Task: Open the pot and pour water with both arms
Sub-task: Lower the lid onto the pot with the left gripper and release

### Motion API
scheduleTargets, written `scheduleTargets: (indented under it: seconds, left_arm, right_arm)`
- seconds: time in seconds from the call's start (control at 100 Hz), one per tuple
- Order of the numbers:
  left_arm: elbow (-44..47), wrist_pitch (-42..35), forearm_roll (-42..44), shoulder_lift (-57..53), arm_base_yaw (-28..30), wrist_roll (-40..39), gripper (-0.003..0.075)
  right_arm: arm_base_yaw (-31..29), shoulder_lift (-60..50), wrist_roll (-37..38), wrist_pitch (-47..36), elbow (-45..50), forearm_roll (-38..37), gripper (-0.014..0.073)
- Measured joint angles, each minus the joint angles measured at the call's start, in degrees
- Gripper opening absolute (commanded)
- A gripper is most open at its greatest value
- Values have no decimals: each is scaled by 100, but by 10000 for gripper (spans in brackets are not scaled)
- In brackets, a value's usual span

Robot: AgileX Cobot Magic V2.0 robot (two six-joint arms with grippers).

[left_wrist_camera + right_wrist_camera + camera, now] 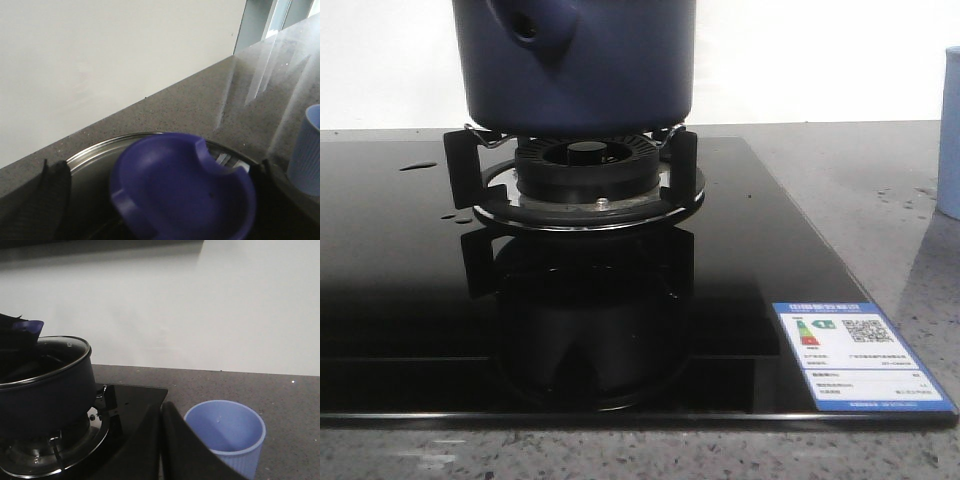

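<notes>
A plain white wall (820,60) runs along the far edge of a grey speckled stone countertop (860,170). A glossy black glass cooktop (400,300) lies set into the counter and reaches almost to its near edge, mirroring what stands on it. A blue-and-white energy label (855,355) is stuck at the cooktop's near right corner. A few water droplets (418,166) sit near its far left corner. In the left wrist view, a window frame (272,20) shows beyond the wall's end, and daylight streaks across the counter beside it.
</notes>
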Motion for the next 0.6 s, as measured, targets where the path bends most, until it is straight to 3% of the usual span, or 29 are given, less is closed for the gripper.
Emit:
scheduleTargets:
  seconds: [0.1, 0.21, 0.36, 0.53, 0.6]
  left_arm:
    - [0, -26, -40, -295, 0, 0, 599]
    - [4, -155, -68, -821, 0, 0, 486]
    - [272, -628, -126, -1859, 0, -288, 254]
    - [1226, -1481, -169, -3362, 0, -533, -20]
    - [1719, -1798, -169, -4022, 0, -542, -19]
  right_arm:
    - [0, 0, 0, 0, 0, 0, -69]
    - [0, 0, 0, 2, 0, 9, -69]
    - [0, 0, 0, 100, 0, 9, -69]
    - [0, -15, 0, 509, 0, -3, -69]
    - [0, -91, -44, 651, 0, -28, -69]
